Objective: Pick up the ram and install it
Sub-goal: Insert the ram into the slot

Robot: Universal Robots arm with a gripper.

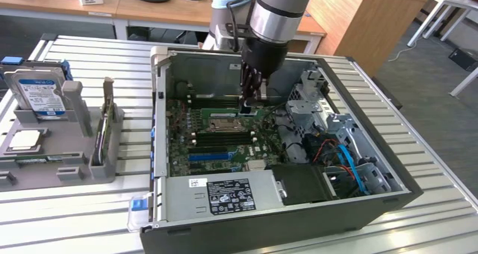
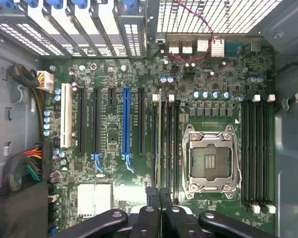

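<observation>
One ram stick stands on edge over the slots just beside the CPU socket. It is seen edge-on as a thin pale-green line running straight out from the gripper. Fingers nearly closed, pinching the stick's thin edge between them.

Exterior view: arm reaches down into the open case, gripper tips low over the motherboard. They meet a green strip, the ram, held above the slots on the socket's near side. The stick is not seated in a slot.

Hard drive stands in a grey holder outside the case, on the exterior view's left.
</observation>
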